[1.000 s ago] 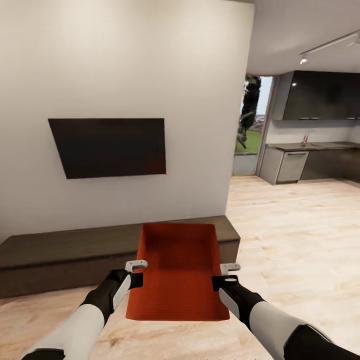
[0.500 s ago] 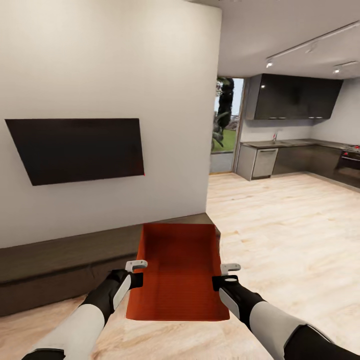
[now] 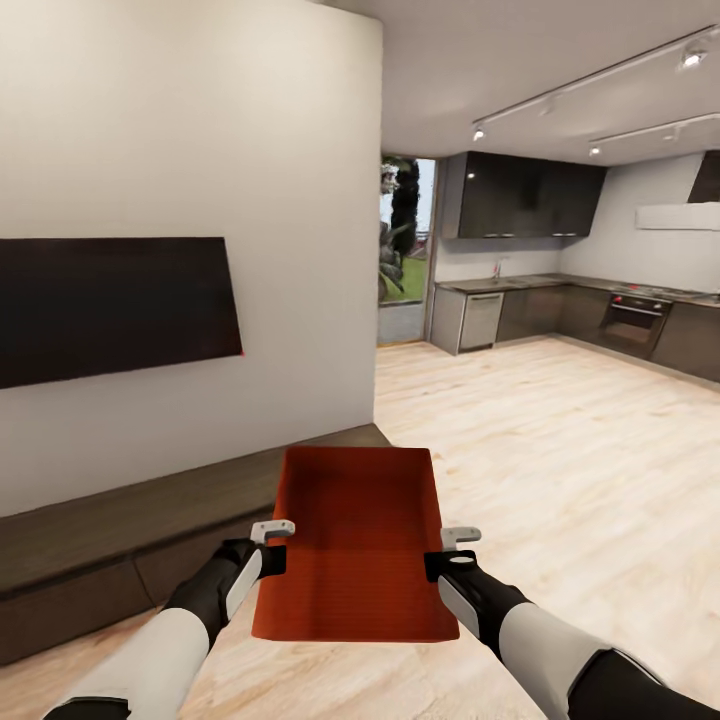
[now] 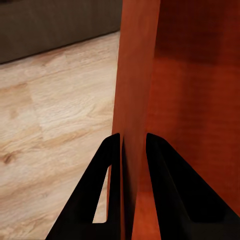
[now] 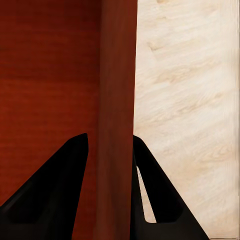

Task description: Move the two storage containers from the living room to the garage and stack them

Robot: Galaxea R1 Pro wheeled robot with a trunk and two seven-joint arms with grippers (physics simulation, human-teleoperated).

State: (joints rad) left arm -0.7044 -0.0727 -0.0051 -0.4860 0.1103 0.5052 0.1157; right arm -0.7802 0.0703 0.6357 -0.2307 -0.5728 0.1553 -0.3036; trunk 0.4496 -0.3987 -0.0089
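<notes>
I carry one orange-red storage container (image 3: pixel 355 540) in front of me, above the light wood plank floor of the living room. My left gripper (image 3: pixel 268 550) is shut on its left wall (image 4: pixel 134 100), one black finger on each side. On the opposite wall (image 5: pixel 116 90) my right gripper (image 3: pixel 440 555) is shut the same way. The bin's inside looks empty.
A white wall with a black TV (image 3: pixel 110 305) and a dark low cabinet (image 3: pixel 150 520) stand to my left. Ahead on the right the wood floor (image 3: pixel 560 450) runs into a kitchen with dark cabinets (image 3: pixel 530 200) and a glass door (image 3: pixel 400 265).
The whole view has swung to the right: the TV and cabinet slid left and more of the kitchen came into sight. Both grippers and the bin keep their places relative to me.
</notes>
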